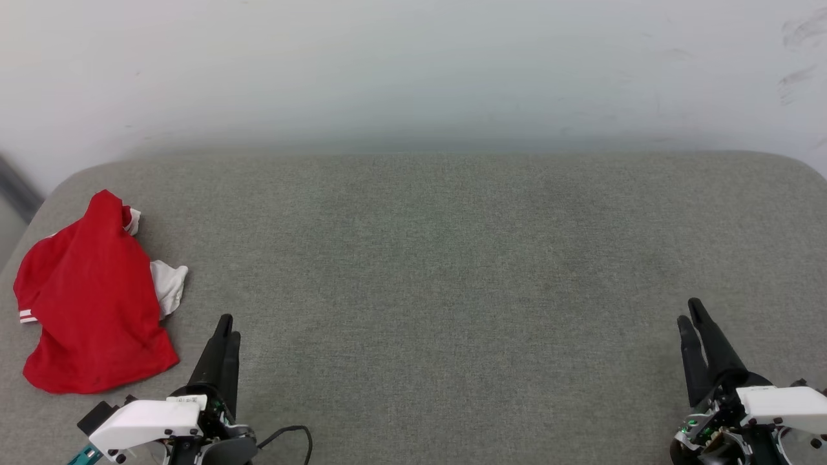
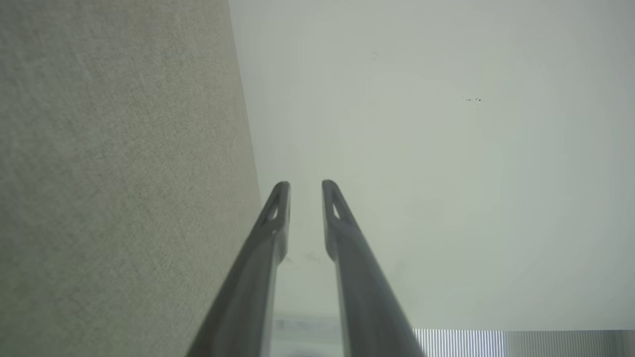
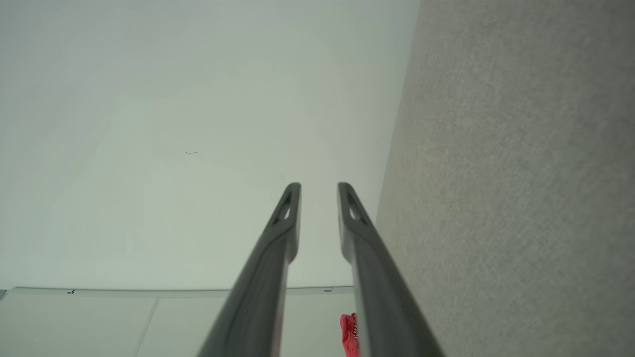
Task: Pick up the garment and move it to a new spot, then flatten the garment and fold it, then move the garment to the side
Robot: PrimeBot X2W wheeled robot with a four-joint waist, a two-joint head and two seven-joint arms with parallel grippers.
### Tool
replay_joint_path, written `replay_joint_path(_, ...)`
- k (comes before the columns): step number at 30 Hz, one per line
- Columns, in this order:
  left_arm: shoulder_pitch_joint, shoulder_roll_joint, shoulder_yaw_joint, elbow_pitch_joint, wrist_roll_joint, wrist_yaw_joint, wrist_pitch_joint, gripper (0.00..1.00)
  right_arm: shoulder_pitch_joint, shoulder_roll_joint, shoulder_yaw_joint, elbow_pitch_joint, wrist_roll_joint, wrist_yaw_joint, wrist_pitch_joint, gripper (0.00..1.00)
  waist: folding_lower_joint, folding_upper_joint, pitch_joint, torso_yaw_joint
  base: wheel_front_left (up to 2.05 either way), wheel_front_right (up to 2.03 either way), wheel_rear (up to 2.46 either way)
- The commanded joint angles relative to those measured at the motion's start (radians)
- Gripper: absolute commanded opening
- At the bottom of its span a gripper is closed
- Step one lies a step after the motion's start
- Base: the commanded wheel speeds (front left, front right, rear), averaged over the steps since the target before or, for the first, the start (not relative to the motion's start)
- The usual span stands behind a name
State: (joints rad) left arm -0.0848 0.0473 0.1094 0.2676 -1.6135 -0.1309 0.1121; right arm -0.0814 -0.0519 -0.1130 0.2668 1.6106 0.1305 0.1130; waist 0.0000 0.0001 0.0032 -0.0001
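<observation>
While garment [image 1: 90, 297] lies crumpled, left gripper [image 1: 229, 326] near, right gripper [image 1: 689, 311] well apart

Soft, even light is everywhere and shadows are very faint. The wall [image 1: 413, 64] looks pale and foggy. The 2 wrist views are blurry near the bottom.
</observation>
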Motion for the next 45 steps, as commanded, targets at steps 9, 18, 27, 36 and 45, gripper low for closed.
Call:
replay_joint_path(9,-0.028,0.003,-0.063,-0.041,0.019,0.000,-0.050,1.00,0.003,-0.001,0.017,-0.048,-0.038,0.000,-0.051,1.00,0.0000,-0.0001,0.000,0.000,0.00,0.00,0.00)
replay_joint_path(18,-0.031,0.006,-0.102,-0.067,0.105,0.000,-0.092,1.00,0.016,-0.012,0.031,-0.078,-0.171,0.000,-0.093,1.00,0.0000,-0.0001,-0.001,-0.002,0.00,0.00,0.00)
replay_joint_path(27,-0.039,0.006,-0.127,-0.070,0.250,0.000,-0.125,1.00,0.026,-0.007,0.034,-0.107,-0.316,0.000,-0.127,1.00,0.0000,-0.0001,-0.001,-0.003,0.00,0.00,0.00)
replay_joint_path(36,-0.048,0.007,-0.154,-0.058,0.477,0.000,-0.166,1.00,0.037,-0.012,0.035,-0.139,-0.569,0.000,-0.159,1.00,0.0000,-0.0001,-0.003,-0.002,0.00,0.00,0.00)
replay_joint_path(45,-0.054,0.007,-0.162,-0.052,0.664,0.000,-0.197,1.00,0.047,-0.014,0.037,-0.164,-0.797,0.001,-0.164,1.00,0.0000,-0.0001,-0.004,0.000,0.00,0.00,0.00)
